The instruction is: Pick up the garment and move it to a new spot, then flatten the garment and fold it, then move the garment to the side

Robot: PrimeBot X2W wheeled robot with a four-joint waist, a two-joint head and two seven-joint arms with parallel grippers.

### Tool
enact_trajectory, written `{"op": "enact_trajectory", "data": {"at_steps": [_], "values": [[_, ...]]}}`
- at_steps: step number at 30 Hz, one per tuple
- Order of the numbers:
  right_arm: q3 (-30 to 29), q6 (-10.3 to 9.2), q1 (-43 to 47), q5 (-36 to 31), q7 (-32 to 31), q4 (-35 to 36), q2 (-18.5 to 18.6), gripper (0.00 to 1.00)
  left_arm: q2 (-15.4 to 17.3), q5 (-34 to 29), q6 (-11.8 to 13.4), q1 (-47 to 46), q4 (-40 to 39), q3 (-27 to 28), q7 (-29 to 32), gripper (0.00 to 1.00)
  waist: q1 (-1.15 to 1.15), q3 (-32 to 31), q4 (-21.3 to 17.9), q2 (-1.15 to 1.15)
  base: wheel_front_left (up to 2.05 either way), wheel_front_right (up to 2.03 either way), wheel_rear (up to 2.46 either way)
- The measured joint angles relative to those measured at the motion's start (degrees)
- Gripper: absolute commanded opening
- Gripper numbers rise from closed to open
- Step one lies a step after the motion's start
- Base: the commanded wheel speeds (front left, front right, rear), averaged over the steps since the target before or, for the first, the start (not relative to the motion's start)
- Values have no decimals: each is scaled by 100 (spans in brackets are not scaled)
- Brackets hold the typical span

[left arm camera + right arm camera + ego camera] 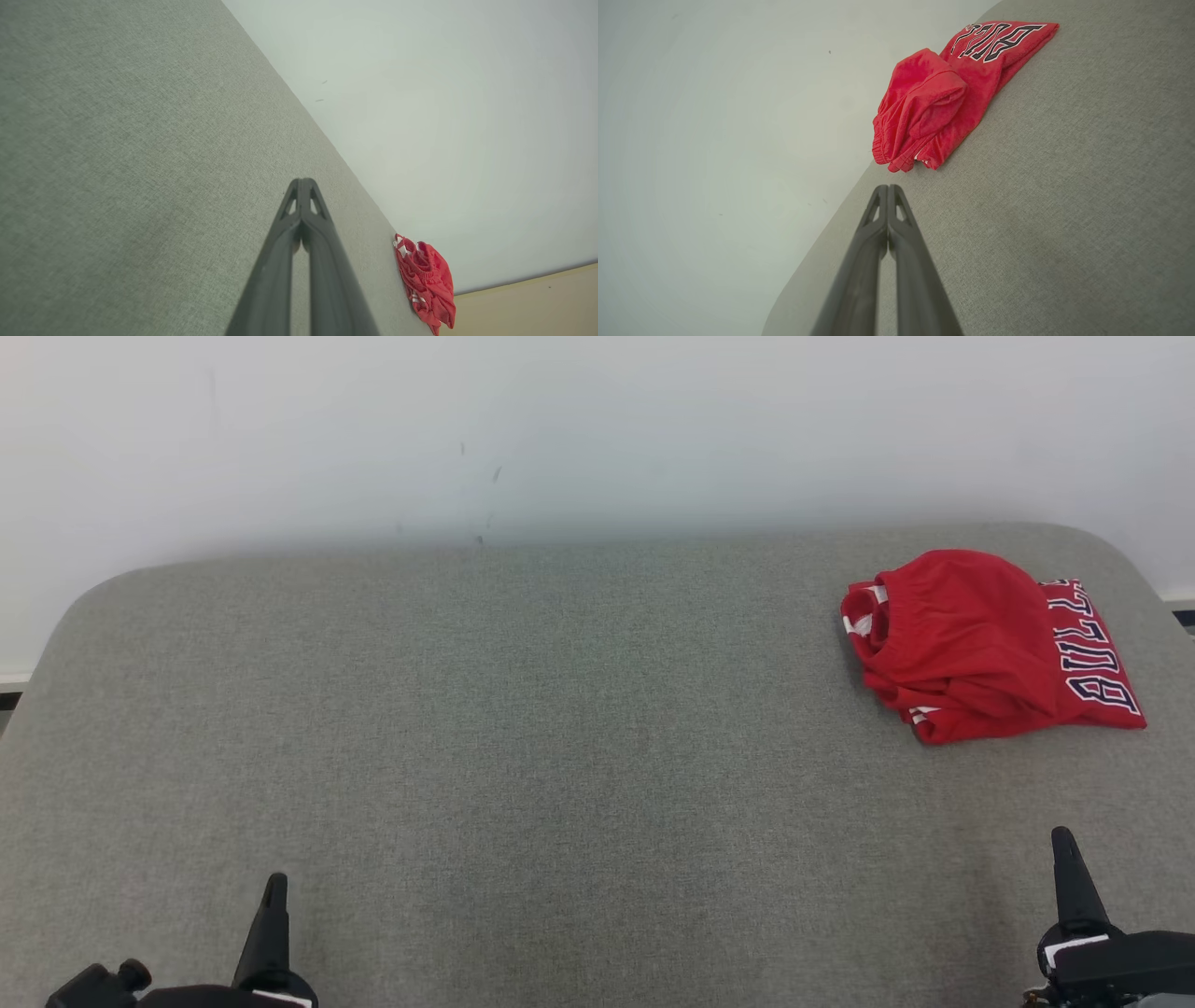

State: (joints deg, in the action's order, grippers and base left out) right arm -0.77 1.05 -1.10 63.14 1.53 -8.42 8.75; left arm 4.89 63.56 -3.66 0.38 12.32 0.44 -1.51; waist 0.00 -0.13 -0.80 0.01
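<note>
At far right, the garment [971,644] points lettering rightward; left fingers [267,933], right fingers [1074,887] clenched.

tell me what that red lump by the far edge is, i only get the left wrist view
Observer: A loosely folded red garment; the head view shows dark lettering along its right side.
Operator: right claw anywhere near it
Observer: No, the right claw sits at the near right of the grey surface, well apart from the garment.
Operator: holding anything
Observer: Nothing; in the right wrist view its fingers meet at the tips.
</note>
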Motion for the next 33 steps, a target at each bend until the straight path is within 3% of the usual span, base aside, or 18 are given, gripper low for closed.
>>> {"op": "enact_trajectory", "data": {"at_steps": [33], "values": [[-573,479,-313,2387,-670,-714,-514,0,-192,2309,-294,-383,386,409,667,0,0,20,68,0,0,0,0]]}}
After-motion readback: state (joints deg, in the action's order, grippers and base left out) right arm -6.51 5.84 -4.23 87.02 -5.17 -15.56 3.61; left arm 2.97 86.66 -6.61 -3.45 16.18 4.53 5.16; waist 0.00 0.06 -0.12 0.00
